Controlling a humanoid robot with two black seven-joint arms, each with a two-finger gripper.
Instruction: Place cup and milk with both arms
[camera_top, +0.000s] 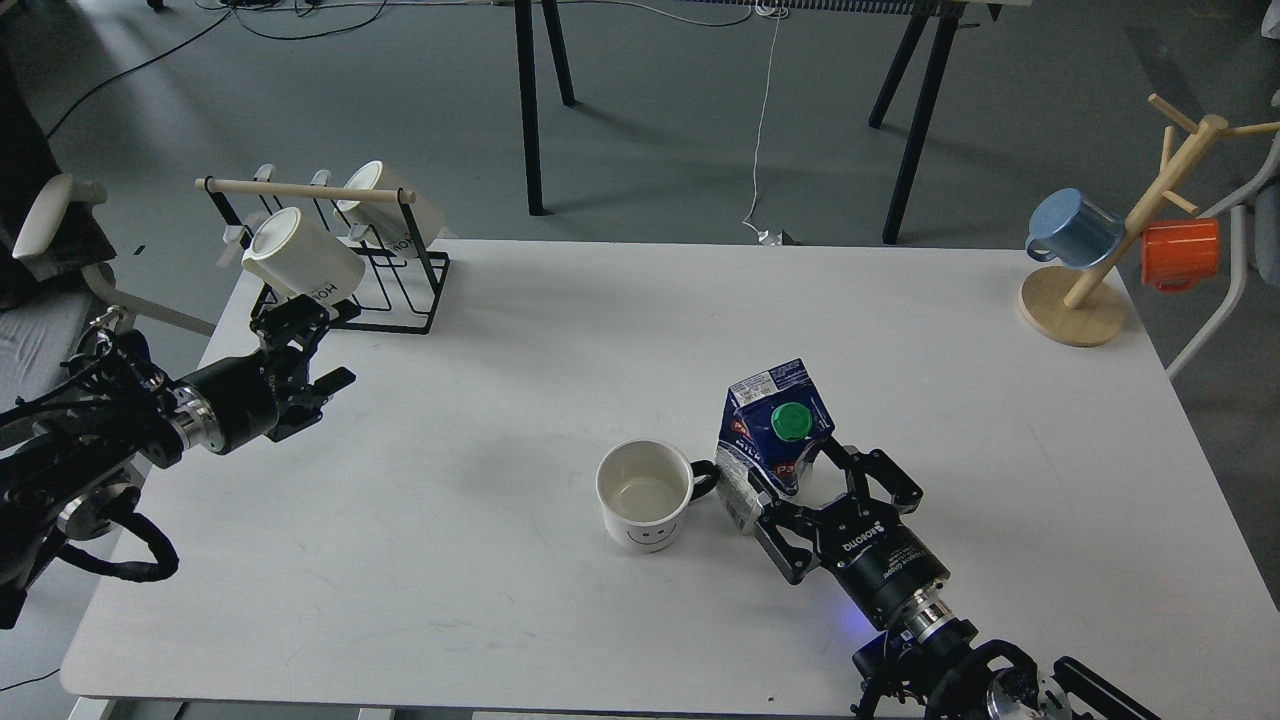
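The white cup (646, 494) with a smiley face stands upright in the middle of the table, its black handle pointing right. The blue milk carton (768, 437) with a green cap stands on the table just right of the cup, close to the handle. My right gripper (800, 485) is just in front of the carton, its jaws spread wide on either side of the carton's lower part and no longer pressing it. My left gripper (328, 340) is open and empty at the far left, just in front of the mug rack.
A black wire rack (385, 275) with two white mugs stands at the back left. A wooden mug tree (1075, 300) with a blue and an orange mug stands at the back right. The white table (500, 620) shows bare surface at the front left.
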